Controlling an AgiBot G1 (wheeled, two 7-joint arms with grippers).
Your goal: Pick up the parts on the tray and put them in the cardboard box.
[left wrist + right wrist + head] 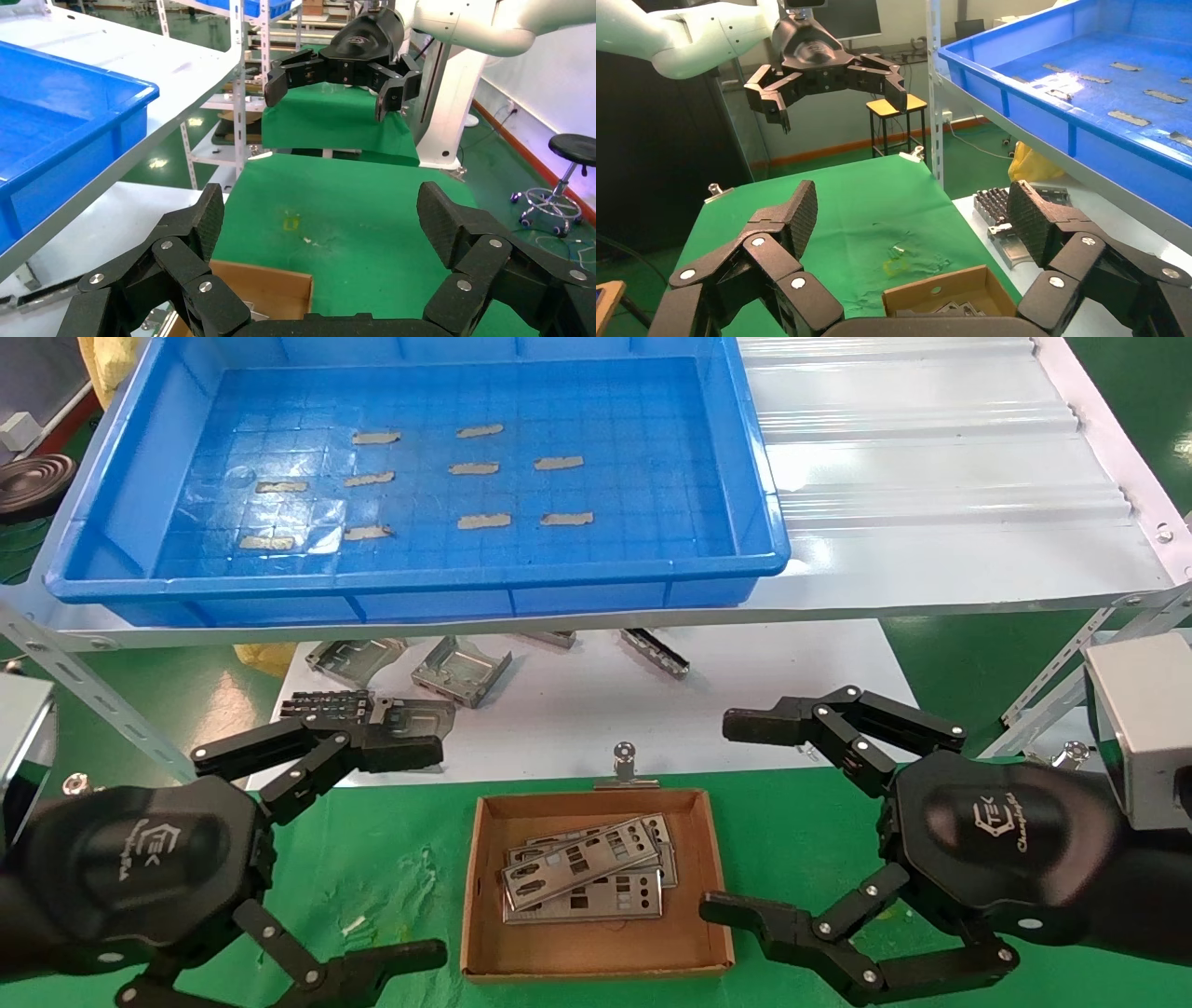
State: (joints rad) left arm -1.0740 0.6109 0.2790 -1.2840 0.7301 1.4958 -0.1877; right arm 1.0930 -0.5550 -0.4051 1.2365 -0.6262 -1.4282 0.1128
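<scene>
Head view is showing me the blue tray [745, 477] holding only tape strips [483, 521]. Several perforated metal plates [582, 877] are lying in the cardboard box [484, 896]. I am holding the left gripper [391, 854] and the right gripper [736, 817] wide and empty beside the box, and I am staying still because the job is done.

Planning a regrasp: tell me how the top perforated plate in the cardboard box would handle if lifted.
The top plate looks thin and heavily punched, so probably light and slightly springy. It lies flat and askew on the stack in the cardboard box, so fingers may struggle to catch an edge. Its bare metal could slide.

Grey folded metal brackets [463, 671] are lying scattered on the white lower table [726, 710], and a silver binder clip [625, 768] is sitting at the green cloth's [372, 868] edge.
</scene>
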